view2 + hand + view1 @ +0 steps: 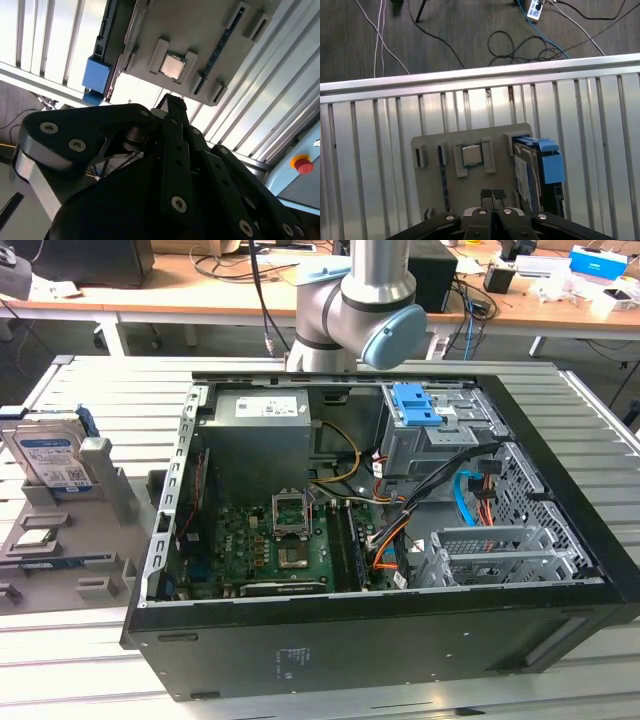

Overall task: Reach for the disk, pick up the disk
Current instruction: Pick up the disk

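While the gripper [492, 193] hangs clenched and empty, the disk [532, 172] stands on edge below, just beside it; descending unopened and off-line could strike the chip [471, 155].

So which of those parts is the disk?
Find the open black computer case; to the exterior view's left of it sits a grey holder. The disk stands on edge in it: a silver-grey slab with blue-and-white label and blue side rails, unlike the small square chip lying flat.
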`<state>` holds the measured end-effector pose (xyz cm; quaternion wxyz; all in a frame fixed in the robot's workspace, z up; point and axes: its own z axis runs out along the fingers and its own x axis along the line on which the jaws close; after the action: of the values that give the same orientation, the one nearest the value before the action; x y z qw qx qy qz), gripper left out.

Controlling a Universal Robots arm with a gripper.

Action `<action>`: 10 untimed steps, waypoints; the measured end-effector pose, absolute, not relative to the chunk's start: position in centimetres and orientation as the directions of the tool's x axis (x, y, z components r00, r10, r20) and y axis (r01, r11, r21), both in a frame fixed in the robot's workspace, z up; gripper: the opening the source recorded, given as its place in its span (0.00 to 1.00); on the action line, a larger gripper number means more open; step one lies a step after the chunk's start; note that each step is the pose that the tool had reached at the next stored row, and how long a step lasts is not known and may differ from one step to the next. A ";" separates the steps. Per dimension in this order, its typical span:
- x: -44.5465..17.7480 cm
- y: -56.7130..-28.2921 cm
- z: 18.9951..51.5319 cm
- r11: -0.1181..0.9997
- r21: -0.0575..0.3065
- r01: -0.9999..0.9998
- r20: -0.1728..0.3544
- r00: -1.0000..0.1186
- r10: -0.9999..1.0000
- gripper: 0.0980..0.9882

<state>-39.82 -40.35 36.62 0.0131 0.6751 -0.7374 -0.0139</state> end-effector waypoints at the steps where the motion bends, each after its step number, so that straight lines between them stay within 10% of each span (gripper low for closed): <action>1: -39.8 -40.3 36.6 0.076 0.038 -0.996 0.000 -0.076 -0.997 0.01; 10: -39.8 -40.3 36.6 0.052 0.038 -0.998 0.001 -0.052 -0.999 0.01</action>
<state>-39.82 -40.34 36.62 0.0133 0.6882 -0.7252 -0.0137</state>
